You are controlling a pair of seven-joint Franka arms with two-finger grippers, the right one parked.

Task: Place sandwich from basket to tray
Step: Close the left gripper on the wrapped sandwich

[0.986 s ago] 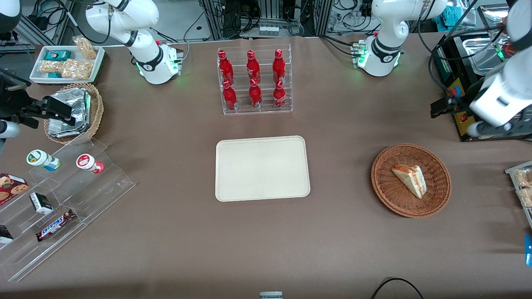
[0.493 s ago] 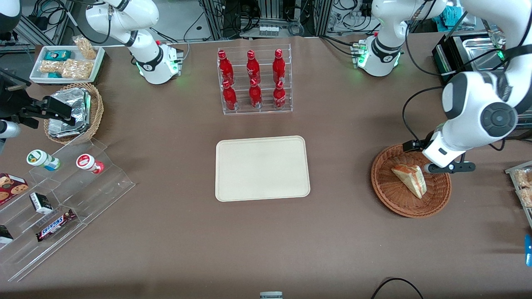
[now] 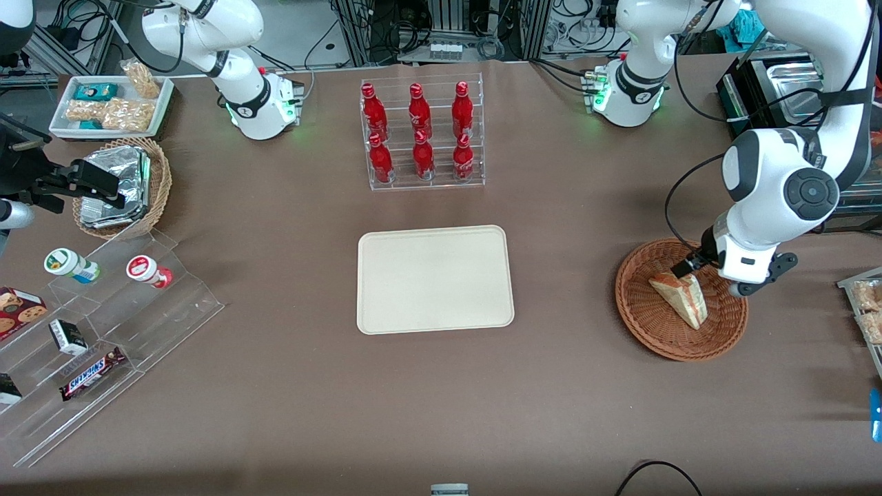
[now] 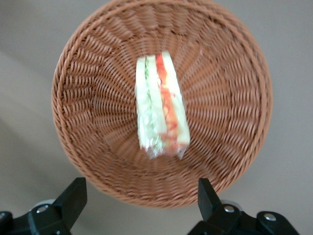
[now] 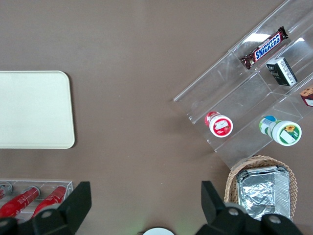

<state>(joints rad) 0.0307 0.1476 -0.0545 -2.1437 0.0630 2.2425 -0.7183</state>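
- Hovering above the wide, shallow, reddish-brown wicker basket (image 3: 681,300), my left arm's two-finger gripper (image 4: 139,205) has its jaws released and spread wide, with nothing between them.
- The small triangular sandwich wedge in clear wrap (image 4: 160,105), pale bread with red, orange and green filling along its edge, lies in the basket (image 4: 161,100) below the jaws and ahead of them, not yet between them.
- In the wrist view, the wedge's long axis runs straight away from the jaws, roughly square to the line joining the two fingertips, and its nearer end sits about midway between them.
- I judge the jaw gap to be wider than the wedge's thickness, so a descent with a slight advance should straddle it across the bread faces.
- The flat cream-beige rectangular tray with rounded corners (image 3: 435,279) lies bare, well apart from the jaws toward the parked arm's end of the table; the working arm alone is near the sandwich (image 3: 680,298).
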